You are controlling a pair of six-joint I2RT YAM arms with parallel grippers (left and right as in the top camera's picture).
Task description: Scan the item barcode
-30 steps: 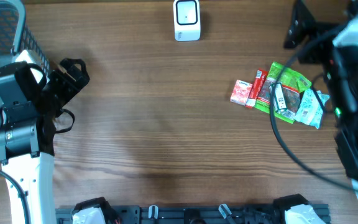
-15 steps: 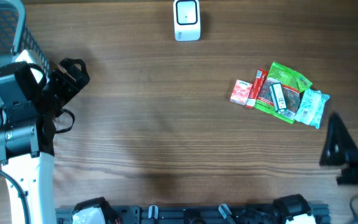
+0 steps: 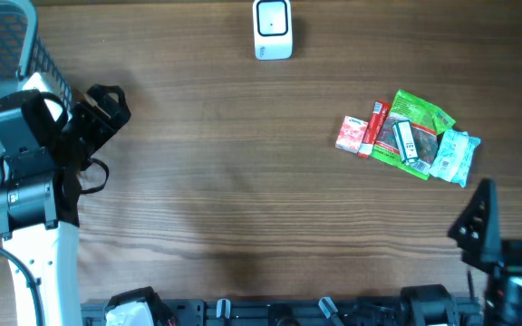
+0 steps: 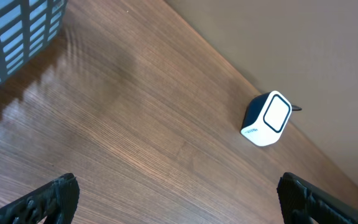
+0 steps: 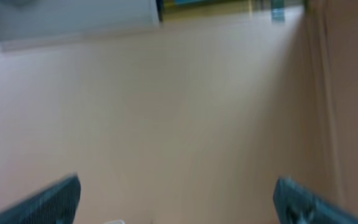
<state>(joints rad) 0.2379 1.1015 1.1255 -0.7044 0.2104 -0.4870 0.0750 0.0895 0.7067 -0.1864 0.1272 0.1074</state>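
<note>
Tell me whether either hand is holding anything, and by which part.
Nothing is held: the left hand and right hand are both open and empty; the packets lie untouched.

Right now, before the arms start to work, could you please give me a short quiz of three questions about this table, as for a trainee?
1. True or false: the white scanner lies inside the pile of packets.
2. Which colour has the packet at the left end of that pile? A green; B pink; C pale blue.
3. Fill the gap: the grey basket stands on the robot's ____ side.

Key
1. False: it stands apart from them, at the far edge of the table.
2. B, the pink packet.
3. left
</note>
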